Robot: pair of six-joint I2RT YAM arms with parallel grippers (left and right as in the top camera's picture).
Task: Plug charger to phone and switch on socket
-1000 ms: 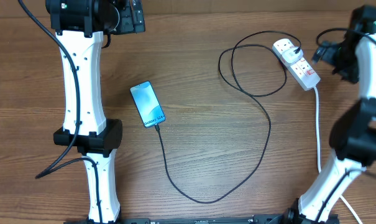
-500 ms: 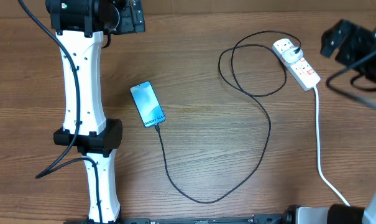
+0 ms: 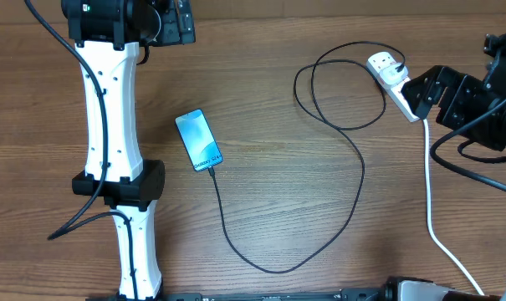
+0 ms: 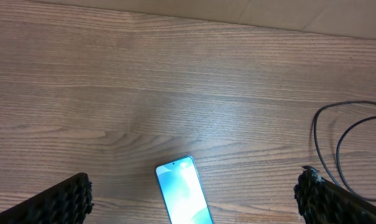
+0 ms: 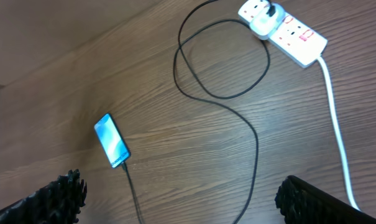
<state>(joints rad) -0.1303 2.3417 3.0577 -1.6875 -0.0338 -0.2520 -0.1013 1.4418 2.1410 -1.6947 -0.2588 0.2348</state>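
Note:
The phone (image 3: 198,140) lies screen up, left of the table's middle, its cyan screen lit. The thin black charger cable (image 3: 360,180) meets the phone's near end, curves across the table and loops up to a plug in the middle outlet of the white socket (image 3: 388,68). My right gripper (image 3: 421,90) is open and hovers over the socket's near end. The right wrist view shows the socket (image 5: 293,34), the phone (image 5: 111,140), the cable (image 5: 256,146) and the open jaws (image 5: 180,182). My left gripper (image 3: 174,20) is open at the back left, with the phone (image 4: 184,198) between its jaws (image 4: 194,177) and well below them.
The socket's thick white cord (image 3: 429,188) runs down the right side toward the front edge; it also shows in the right wrist view (image 5: 338,127). The left arm's white links (image 3: 110,109) stretch along the left side. A loop of the cable (image 4: 337,146) shows in the left wrist view.
My right arm has lifted, and its gripper now hovers higher, over the socket's near end. The left arm, phone and cable have not moved.

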